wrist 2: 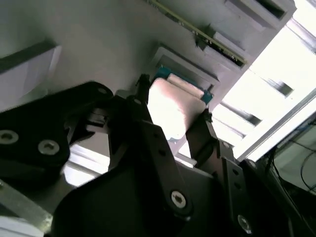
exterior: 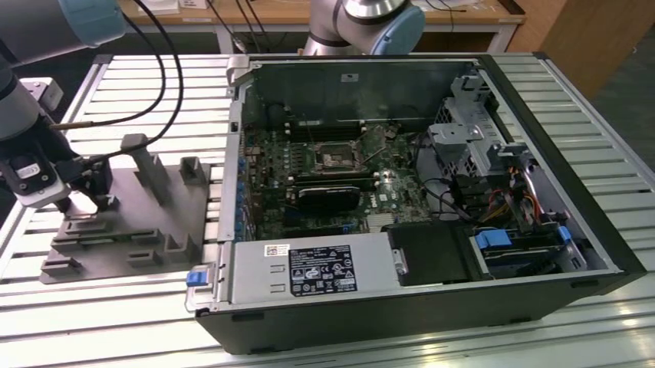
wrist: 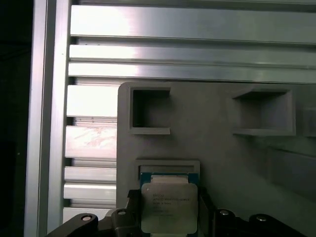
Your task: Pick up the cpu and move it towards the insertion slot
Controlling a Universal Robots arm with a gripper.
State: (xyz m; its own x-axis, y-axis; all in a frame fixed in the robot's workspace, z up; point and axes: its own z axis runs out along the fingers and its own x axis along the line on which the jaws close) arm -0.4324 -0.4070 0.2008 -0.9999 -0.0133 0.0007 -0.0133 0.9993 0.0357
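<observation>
First wrist view has the hand (wrist: pixel 169 200) clamped on two edges of the cpu (wrist: pixel 169 213) at its nest in the fixture (wrist: pixel 217 148), so the grasp looks made, but the cpu is not yet carried to the slot (exterior: pixel 336 159), well apart inside the case (exterior: pixel 307 326).

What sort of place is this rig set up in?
Probably a robotics lab or assembly workbench: an open computer case sits on a slatted aluminium table, beside a grey fixture plate with the cpu at one of its nests.
</observation>
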